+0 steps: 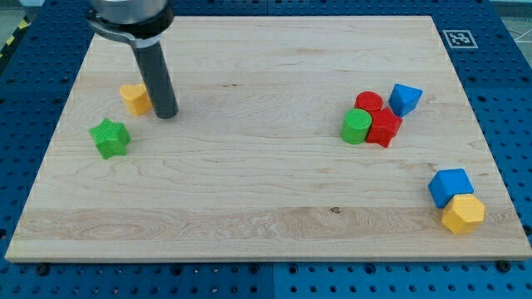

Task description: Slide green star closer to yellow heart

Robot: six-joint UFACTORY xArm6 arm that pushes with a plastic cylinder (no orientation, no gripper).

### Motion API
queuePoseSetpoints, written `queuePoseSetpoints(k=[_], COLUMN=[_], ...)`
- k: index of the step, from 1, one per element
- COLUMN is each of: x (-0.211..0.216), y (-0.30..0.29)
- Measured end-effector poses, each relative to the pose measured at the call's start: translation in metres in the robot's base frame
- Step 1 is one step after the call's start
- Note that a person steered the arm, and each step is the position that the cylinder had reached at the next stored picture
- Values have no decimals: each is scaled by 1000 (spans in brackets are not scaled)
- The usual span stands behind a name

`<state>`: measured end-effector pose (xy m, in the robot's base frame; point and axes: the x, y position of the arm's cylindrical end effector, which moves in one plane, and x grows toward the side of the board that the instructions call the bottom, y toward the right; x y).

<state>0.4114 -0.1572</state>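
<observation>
The green star (110,138) lies on the wooden board near the view's left edge. The yellow heart (134,97) lies just above and to the right of it, a small gap apart. My tip (166,114) rests on the board right beside the yellow heart, on its right, and up and to the right of the green star. The rod partly hides the heart's right side.
A cluster at the view's right holds a red cylinder (369,102), a red star-like block (385,127), a green cylinder (356,126) and a blue block (405,98). A blue cube (450,186) and a yellow hexagon (462,214) sit at the bottom right. The wooden board (266,208) ends close to them.
</observation>
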Motion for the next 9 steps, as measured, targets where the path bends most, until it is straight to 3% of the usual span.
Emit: queuePoseSetpoints(k=[2, 3, 5, 7, 8, 9], x=[-25, -22, 31, 111, 114, 90], y=[-62, -61, 24, 16, -22, -40])
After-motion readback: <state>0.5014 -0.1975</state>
